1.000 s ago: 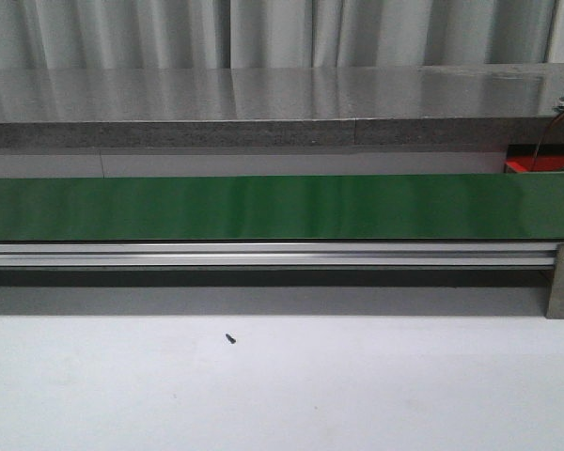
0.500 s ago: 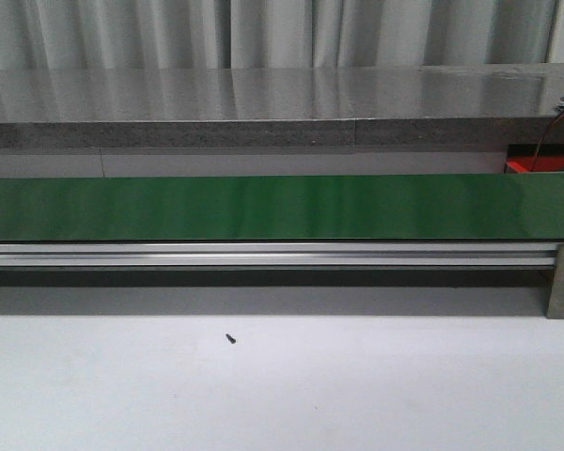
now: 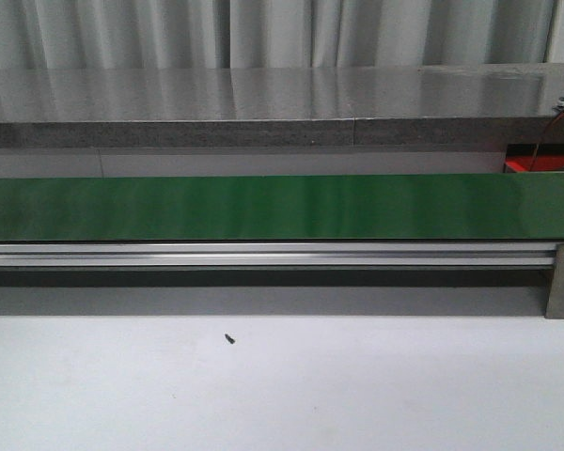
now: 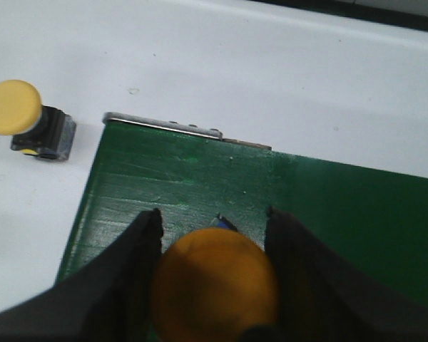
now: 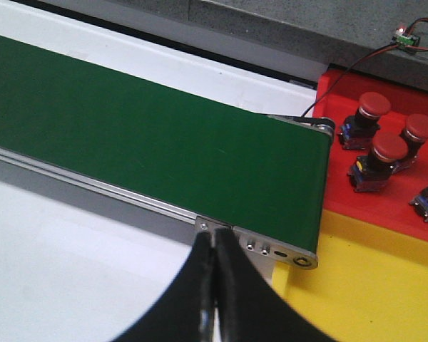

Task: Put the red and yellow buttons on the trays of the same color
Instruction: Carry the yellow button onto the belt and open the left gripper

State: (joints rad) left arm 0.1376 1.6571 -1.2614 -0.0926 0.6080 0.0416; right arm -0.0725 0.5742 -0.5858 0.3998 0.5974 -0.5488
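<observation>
Gripping a yellow button (image 4: 214,285) by its sides over the green belt (image 4: 342,214), left pincer (image 4: 212,224) holds a small, rigid, likely light part w/ smooth cap; right pincer (image 5: 214,246) clenched, empty.

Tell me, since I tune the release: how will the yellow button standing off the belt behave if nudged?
The yellow button stands upright on the white table, so it looks top-heavy and tip-prone. Its round cap would probably let it roll in an arc. The dark boxy base should stop a long roll.
</observation>
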